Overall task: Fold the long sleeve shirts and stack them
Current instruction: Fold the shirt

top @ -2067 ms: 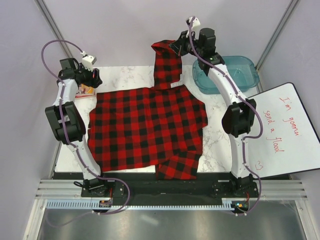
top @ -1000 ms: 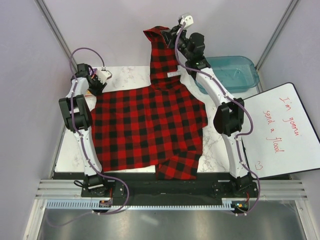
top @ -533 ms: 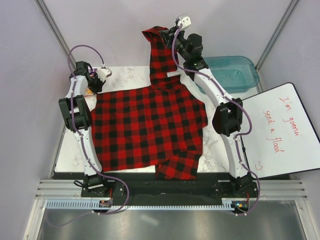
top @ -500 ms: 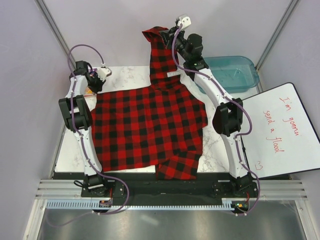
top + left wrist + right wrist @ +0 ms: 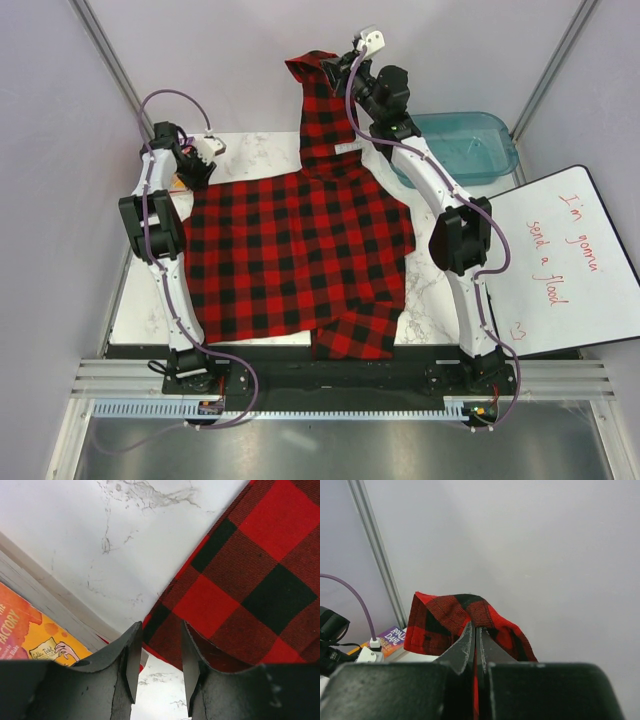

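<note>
A red-and-black checked long sleeve shirt (image 5: 300, 250) lies spread over the white marble table (image 5: 150, 300). One of its sleeves (image 5: 325, 110) is lifted at the far edge. My right gripper (image 5: 335, 68) (image 5: 476, 627) is shut on that sleeve's end, and the cuff (image 5: 445, 615) drapes over the fingertips. My left gripper (image 5: 195, 165) (image 5: 159, 630) is low over the shirt's far-left corner (image 5: 170, 625). Its jaws stand apart, with the fabric's edge just past the tips and bare table showing between them.
A colourful paperback book (image 5: 30, 635) (image 5: 395, 637) lies at the far left, right beside the left gripper. A teal plastic bin (image 5: 465, 140) stands at the far right. A whiteboard (image 5: 570, 260) with red writing leans at the right edge.
The right gripper has carried the sleeve higher and a little to the left. The left arm has swung in and down to the shirt's far-left corner.
</note>
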`<action>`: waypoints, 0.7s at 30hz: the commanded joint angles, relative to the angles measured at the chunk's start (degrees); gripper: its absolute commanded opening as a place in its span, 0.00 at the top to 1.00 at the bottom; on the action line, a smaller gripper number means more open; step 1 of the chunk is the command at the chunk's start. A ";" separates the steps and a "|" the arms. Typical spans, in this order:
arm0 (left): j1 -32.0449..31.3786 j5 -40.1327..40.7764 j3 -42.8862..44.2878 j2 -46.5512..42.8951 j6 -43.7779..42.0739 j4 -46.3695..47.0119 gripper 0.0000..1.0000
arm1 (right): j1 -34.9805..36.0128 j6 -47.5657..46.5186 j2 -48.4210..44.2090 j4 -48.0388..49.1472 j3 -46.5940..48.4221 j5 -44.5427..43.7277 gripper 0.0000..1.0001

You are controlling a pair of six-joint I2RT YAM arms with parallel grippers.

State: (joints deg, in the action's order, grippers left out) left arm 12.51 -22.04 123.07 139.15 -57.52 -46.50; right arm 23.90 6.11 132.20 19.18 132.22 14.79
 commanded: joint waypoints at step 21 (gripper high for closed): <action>1.73 -1.68 13.61 6.76 7.66 -5.63 0.98 | 0.36 -1.80 -3.00 2.97 0.75 1.30 1.00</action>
State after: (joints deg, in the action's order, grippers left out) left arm 13.91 -21.30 132.86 145.82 -55.42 -53.06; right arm 24.01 5.58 132.16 18.87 131.37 16.53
